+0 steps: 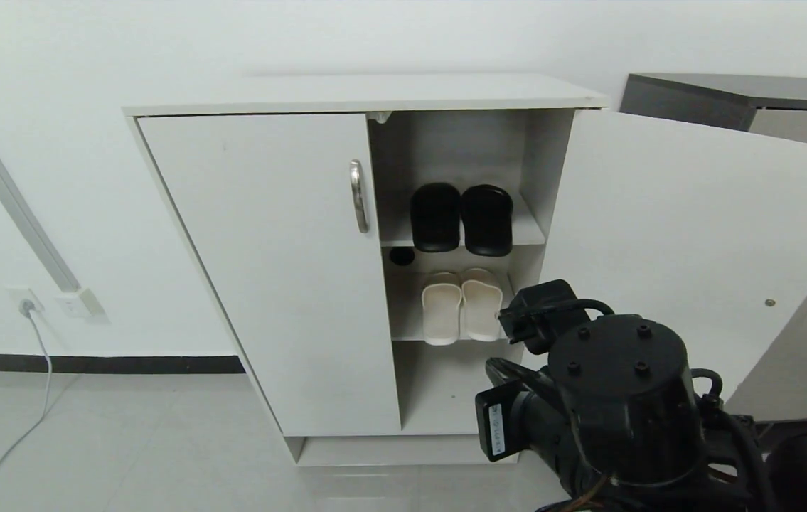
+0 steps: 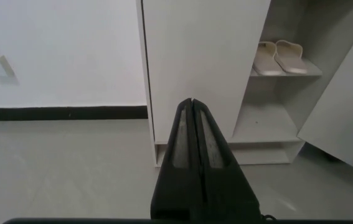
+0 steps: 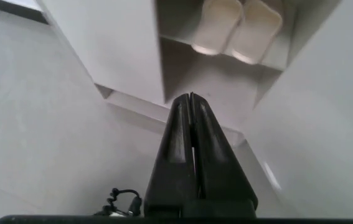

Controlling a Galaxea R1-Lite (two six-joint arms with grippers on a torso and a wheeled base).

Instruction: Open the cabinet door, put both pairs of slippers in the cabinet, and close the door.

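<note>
The white cabinet [image 1: 261, 270] stands against the wall with its right door [image 1: 687, 242] swung wide open and its left door shut. A black pair of slippers [image 1: 461, 217] sits on the upper shelf. A cream pair of slippers [image 1: 461, 304] [image 2: 279, 56] [image 3: 237, 26] sits on the middle shelf. My right arm is low in front of the open compartment, and its gripper [image 3: 192, 102] is shut on nothing, pointing below the cream pair. My left gripper [image 2: 192, 107] is shut and empty, hanging above the floor before the closed left door.
A silver handle [image 1: 358, 196] is on the closed left door. The bottom shelf [image 1: 439, 398] is bare. A grey cabinet [image 1: 744, 103] stands behind the open door. A wall socket with a white cable [image 1: 30, 334] is at the left, over grey floor tiles.
</note>
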